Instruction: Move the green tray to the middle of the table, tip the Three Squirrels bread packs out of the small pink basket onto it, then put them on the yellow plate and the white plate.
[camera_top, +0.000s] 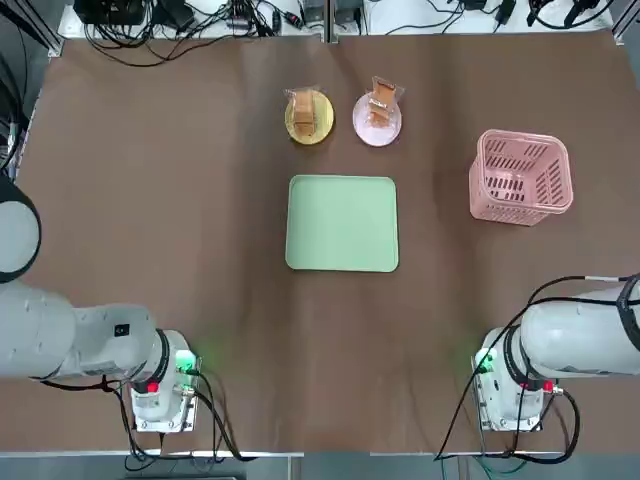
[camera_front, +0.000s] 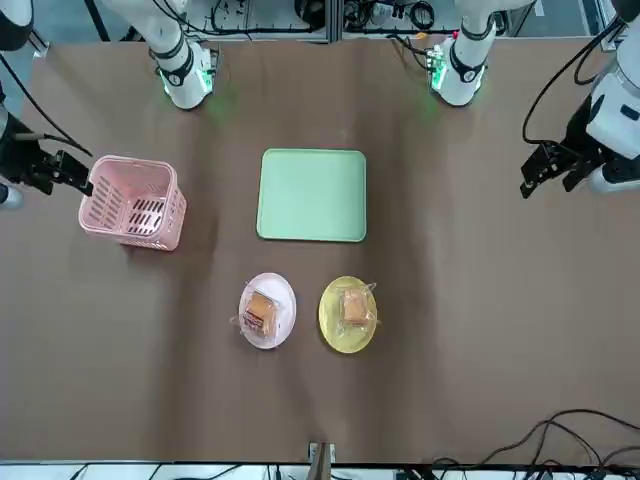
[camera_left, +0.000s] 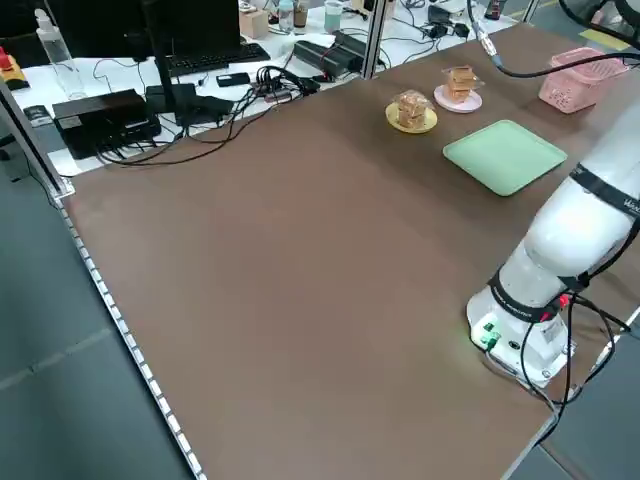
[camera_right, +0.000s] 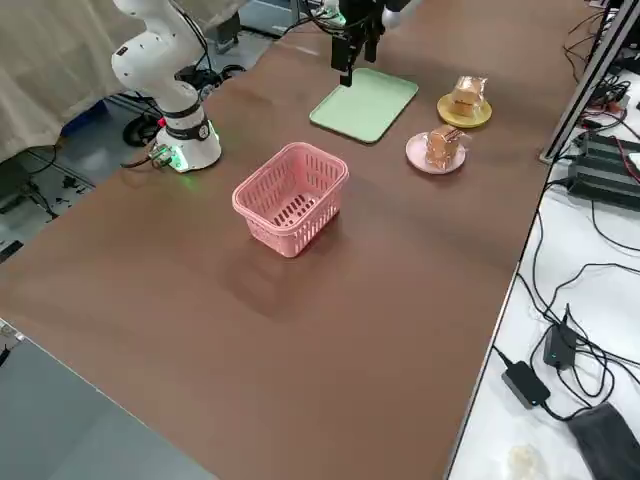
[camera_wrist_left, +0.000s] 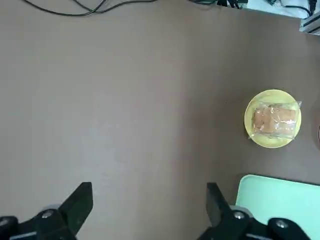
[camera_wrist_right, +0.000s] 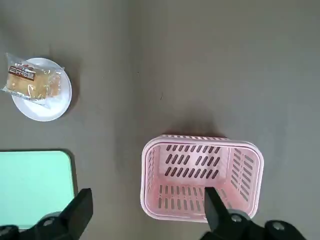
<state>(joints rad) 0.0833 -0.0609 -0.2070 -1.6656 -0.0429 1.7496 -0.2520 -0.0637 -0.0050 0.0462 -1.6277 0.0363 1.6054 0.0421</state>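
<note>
Bread packs already sit on both plates, the green tray bare at centre. Both grippers, left and right, are released; best retreat clear, the pink basket at three o'clock

Cut off at the far right edge of the left wrist view: the white plate, only a sliver showing. Bread packs stacked on the yellow plate, count not tellable from overhead; label print too small to read. Green tray cropped at the wrist pictures' edges.
</note>
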